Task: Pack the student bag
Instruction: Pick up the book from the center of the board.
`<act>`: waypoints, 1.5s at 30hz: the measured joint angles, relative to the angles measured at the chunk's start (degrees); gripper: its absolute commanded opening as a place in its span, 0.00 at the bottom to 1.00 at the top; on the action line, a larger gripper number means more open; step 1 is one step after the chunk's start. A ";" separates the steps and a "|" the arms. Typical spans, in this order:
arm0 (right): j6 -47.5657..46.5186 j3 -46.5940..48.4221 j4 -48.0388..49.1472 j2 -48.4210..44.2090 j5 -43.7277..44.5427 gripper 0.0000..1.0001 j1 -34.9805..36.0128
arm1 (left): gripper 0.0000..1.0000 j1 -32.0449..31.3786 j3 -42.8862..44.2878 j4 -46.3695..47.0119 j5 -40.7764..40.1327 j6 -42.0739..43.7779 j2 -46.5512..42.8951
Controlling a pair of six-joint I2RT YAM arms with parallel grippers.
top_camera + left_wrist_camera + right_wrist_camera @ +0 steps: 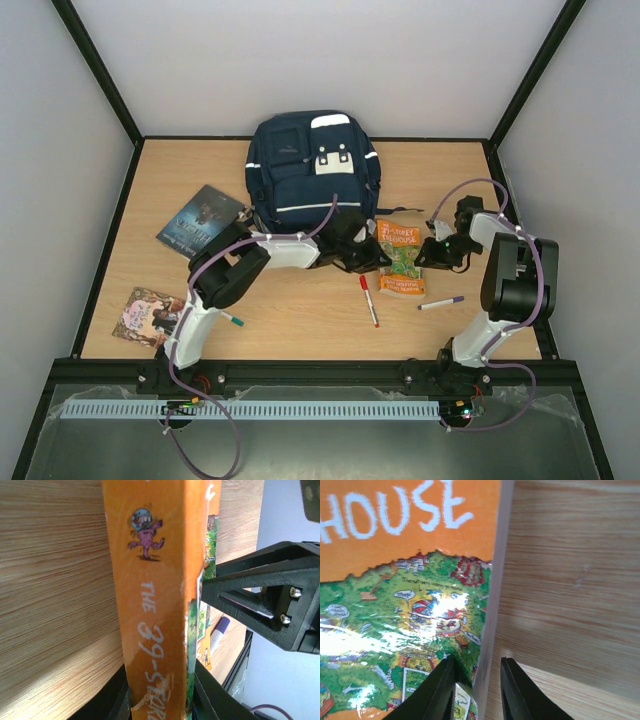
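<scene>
The student bag (pixel 310 165), navy with white stripes, lies at the back centre of the table. In front of it to the right is an orange picture book (pixel 400 255). My left gripper (pixel 365 250) is at the book's left edge; in the left wrist view it (pixel 162 700) is shut on the orange spine (pixel 150 595). At the opposite edge is my right gripper (pixel 437 250). Seen from the right wrist, it (pixel 477 665) straddles the page edge (pixel 492 605), open, with a gap beside one finger.
A red marker (pixel 369 300) and a purple marker (pixel 441 302) lie near the book. A green-capped marker (pixel 232 320) rests by the left arm. A dark book (pixel 200 222) and another book (pixel 150 315) lie at the left.
</scene>
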 measured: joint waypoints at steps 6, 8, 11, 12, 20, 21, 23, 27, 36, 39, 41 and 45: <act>-0.02 0.28 -0.74 -0.46 0.68 0.35 -0.63 | 0.02 0.28 0.55 -2.80 -0.96 4.76 -1.88; -0.22 0.44 -1.60 -0.55 0.35 0.39 -0.79 | 0.02 0.33 0.48 -5.92 -1.46 8.61 -4.20; -0.68 0.50 -1.81 -0.74 5.92 0.46 -2.34 | 0.02 1.60 -1.46 -11.26 -1.46 14.75 -11.76; -0.59 0.55 -1.86 -1.14 7.80 0.48 -2.67 | 0.02 2.56 -2.43 -12.98 -1.46 16.96 -15.69; -2.43 7.45 -6.23 -12.41 -1.18 0.62 -3.85 | 0.02 13.84 -10.05 -14.36 0.81 26.84 -39.15; -2.75 8.39 -6.73 -14.32 -4.35 0.66 -3.82 | 0.02 15.47 -11.50 -14.32 1.62 27.45 -40.46; -3.39 10.05 -7.82 -18.03 -11.63 0.76 -3.58 | 0.02 18.58 -14.25 -14.56 2.89 28.33 -41.75; -3.06 10.93 -8.92 -23.80 -23.67 0.87 -1.81 | 0.02 20.81 -18.16 -15.34 5.01 29.64 -42.07; 0.11 11.08 -7.67 -26.64 -35.39 0.89 6.38 | 0.02 19.89 -26.47 -7.93 11.74 28.35 -50.75; 1.60 11.13 -6.47 -26.05 -37.03 0.89 7.15 | 0.02 19.47 -28.72 -2.80 12.26 26.53 -54.75; 2.05 11.15 -5.86 -25.83 -38.03 0.89 8.02 | 0.02 19.30 -29.97 0.61 12.46 25.29 -56.61; 2.75 12.24 -4.72 -25.29 -40.72 0.90 10.82 | 0.02 18.73 -31.74 7.43 13.22 22.80 -58.29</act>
